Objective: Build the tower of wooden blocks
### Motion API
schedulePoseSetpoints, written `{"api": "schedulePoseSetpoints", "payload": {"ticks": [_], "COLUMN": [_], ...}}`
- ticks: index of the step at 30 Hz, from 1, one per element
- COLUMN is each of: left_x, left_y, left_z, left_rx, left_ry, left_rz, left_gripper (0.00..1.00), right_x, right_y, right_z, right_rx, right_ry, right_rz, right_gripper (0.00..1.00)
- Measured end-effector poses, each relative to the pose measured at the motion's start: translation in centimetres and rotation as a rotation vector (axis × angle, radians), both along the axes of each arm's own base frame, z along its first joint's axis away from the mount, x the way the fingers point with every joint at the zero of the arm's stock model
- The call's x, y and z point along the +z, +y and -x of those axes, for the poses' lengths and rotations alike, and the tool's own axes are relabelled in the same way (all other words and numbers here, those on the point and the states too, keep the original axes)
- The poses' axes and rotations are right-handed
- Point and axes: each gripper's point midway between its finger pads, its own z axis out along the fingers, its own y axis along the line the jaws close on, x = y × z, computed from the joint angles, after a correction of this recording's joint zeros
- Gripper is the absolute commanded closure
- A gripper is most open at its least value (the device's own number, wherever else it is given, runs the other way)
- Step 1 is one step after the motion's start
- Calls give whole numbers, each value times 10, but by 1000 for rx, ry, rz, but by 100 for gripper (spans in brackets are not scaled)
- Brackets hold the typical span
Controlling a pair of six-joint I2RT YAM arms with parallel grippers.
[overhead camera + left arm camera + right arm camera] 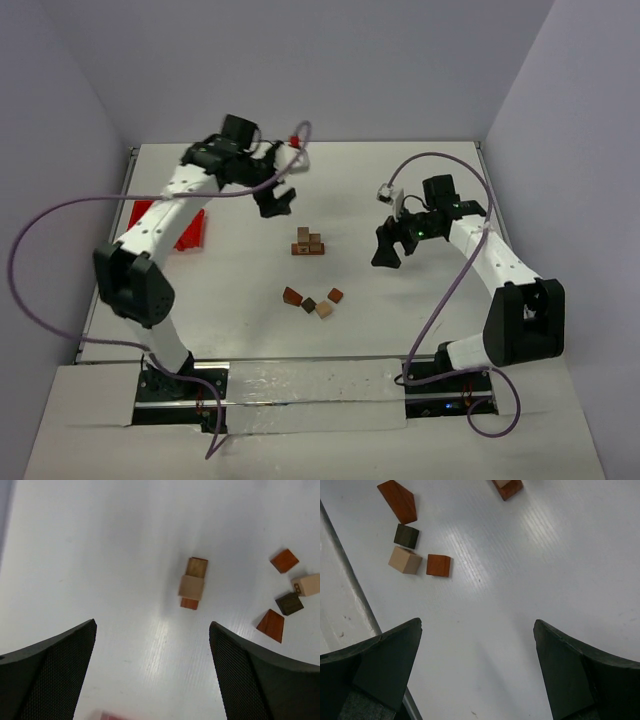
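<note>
Wood block tower (307,242), a small stack of tan wooden blocks on a reddish-brown bar base, stands near the middle of the white desk (230,300), between my two arms. From my left wrist I see the tower (192,582) from above, with a pale tan cube uppermost and the reddish-brown bar showing at both ends. From my right wrist only a corner of it (507,486) shows at the far edge of the view.

My left jaws stand wide apart with nothing between them. They hang above the desk just to the left of the tower and touch nothing. My right jaws are spread wide as well and hold nothing, to the right of the tower and well apart from it.

Four loose wood blocks lie in a small group on the near side of the tower, apart from it: a reddish-brown wedge (292,296), a dark brown cube (309,305), a light tan cube (324,309) and a reddish-brown cube (336,294). The dark cube and the tan cube lie just beside each other.

A red plastic bin (190,232) sits at the left of the desk, partly hidden behind my left arm (160,225).
</note>
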Motion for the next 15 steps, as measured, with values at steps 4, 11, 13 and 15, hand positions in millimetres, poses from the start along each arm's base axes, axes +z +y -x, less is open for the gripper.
{"api": "schedulePoseSetpoints", "payload": {"ticks": [4, 11, 13, 15], "left_x": [49, 43, 28, 18], "left_y": [71, 93, 93, 95], "left_z": [-13, 23, 33, 40], "left_rx": [193, 217, 207, 203], "left_ry": [-70, 24, 81, 131], "left_rz": [174, 305, 322, 339], "left_gripper": [1, 1, 1, 1], "right_x": [1, 0, -5, -10], "right_y": [26, 71, 84, 97], "right_z": [18, 62, 76, 90], "right_rx": [131, 401, 486, 569], "right_ry": [-56, -158, -179, -198], "right_rz": [46, 100, 125, 141], "right_gripper": [0, 3, 6, 9]}}
